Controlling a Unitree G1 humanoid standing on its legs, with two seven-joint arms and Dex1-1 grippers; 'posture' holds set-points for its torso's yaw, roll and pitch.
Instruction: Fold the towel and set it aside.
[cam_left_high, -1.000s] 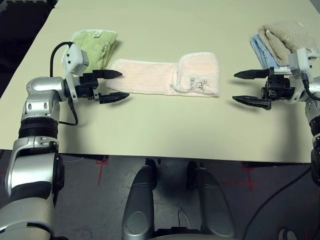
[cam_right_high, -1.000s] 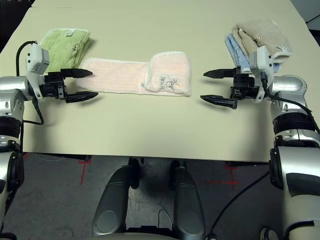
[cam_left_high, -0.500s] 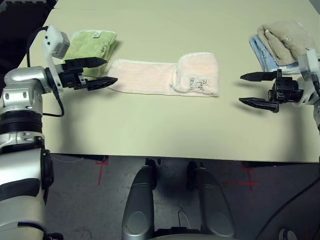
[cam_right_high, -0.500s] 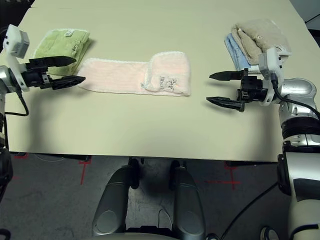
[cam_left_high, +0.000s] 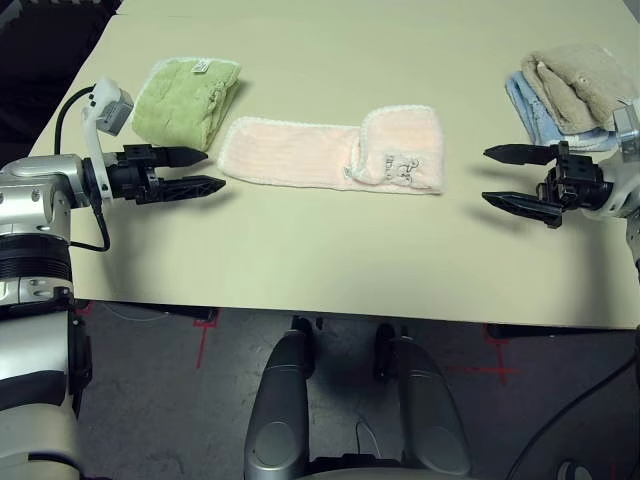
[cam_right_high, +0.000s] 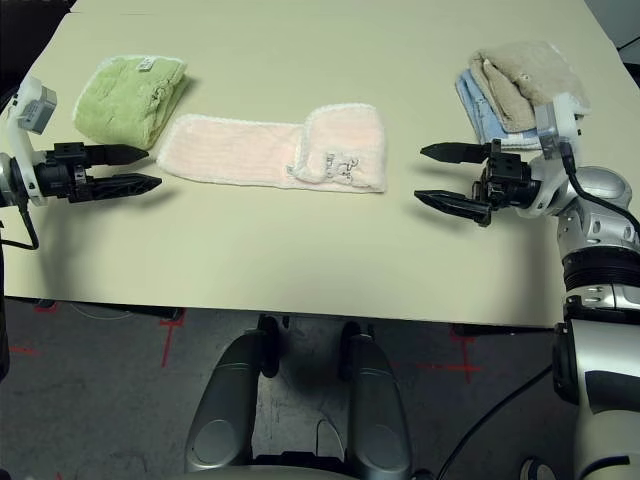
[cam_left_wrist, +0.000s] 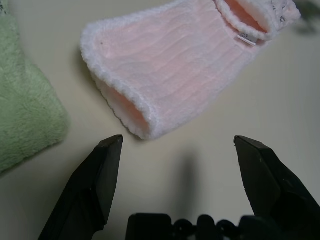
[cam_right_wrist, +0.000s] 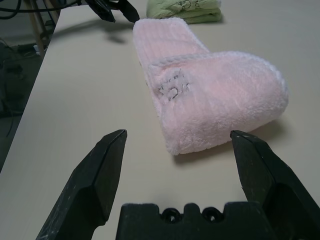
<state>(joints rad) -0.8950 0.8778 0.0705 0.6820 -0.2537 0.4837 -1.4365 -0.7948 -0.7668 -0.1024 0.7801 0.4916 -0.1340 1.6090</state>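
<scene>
The pale pink towel (cam_left_high: 320, 155) lies folded into a long strip across the middle of the table, its right end doubled back over itself with a small white tag and loop (cam_left_high: 400, 166) showing. My left gripper (cam_left_high: 205, 170) hovers open just off the strip's left end, a short gap from it, nothing between its fingers. My right gripper (cam_left_high: 492, 176) stands open to the right of the strip's thick end, clearly apart from it. The left wrist view shows the strip's near end (cam_left_wrist: 145, 100); the right wrist view shows its rolled end (cam_right_wrist: 220, 107).
A folded light green towel (cam_left_high: 185, 98) lies behind my left gripper at the back left. A beige towel (cam_left_high: 585, 85) stacked on a blue one (cam_left_high: 530, 110) sits at the back right, behind my right gripper. Bare tabletop (cam_left_high: 330, 250) stretches along the front.
Both grippers have drawn outward from the pink strip and stayed open. The left arm swung out to the left and back down level; the right gripper moved slightly right. The strip has not moved.
</scene>
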